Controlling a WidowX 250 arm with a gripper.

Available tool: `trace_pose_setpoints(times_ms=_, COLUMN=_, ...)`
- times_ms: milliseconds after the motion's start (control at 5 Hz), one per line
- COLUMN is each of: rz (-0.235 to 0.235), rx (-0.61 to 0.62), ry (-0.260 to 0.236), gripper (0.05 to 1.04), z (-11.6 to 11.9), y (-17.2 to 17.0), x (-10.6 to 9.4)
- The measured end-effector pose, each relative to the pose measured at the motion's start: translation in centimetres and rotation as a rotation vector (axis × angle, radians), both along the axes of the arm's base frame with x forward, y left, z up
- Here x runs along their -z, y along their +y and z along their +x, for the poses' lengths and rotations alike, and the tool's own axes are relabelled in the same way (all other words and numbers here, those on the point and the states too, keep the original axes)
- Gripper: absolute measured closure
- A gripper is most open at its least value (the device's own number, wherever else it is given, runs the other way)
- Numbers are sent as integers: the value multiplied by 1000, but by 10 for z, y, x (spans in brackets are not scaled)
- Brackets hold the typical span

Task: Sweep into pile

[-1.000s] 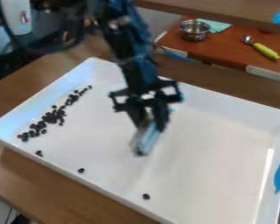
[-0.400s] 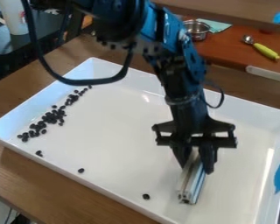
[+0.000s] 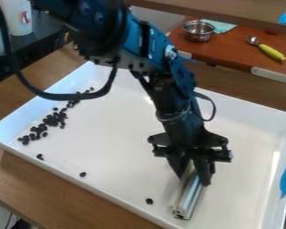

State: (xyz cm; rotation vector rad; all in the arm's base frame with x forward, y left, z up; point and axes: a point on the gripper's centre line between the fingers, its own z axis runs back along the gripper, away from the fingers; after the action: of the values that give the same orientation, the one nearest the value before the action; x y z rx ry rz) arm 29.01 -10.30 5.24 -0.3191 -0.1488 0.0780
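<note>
Black arm (image 3: 174, 100) aslant over the white tray (image 3: 241, 170), fingers (image 3: 203, 172) tight around a silver bar (image 3: 189, 199).

The arm (image 3: 163, 85) is black, with a blue sheen along its angular upper links and dark round screw heads on its sides. A bright round bolt (image 3: 171, 52) marks one joint. A thick black cable (image 3: 56, 96) loops off it, a thinner one (image 3: 212, 109) near the cylindrical forearm. The tool (image 3: 194, 179) is black, with a wide, angular crosspiece (image 3: 190, 151) and tapering fingers (image 3: 203, 172).
</note>
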Motion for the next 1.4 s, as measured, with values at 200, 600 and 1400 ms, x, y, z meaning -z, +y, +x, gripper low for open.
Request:
trace_pose_setpoints(times_ms=200, rz=7, rx=9, ry=-6, gripper=706, z=-4, y=20, x=1)
trace_pose_setpoints(times_ms=600, rz=19, rx=32, ry=-24, gripper=706, z=-17, y=75, x=1)
trace_pose_setpoints(times_ms=1400, rz=109, rx=38, ry=-61, gripper=707, z=-27, y=155, x=2)
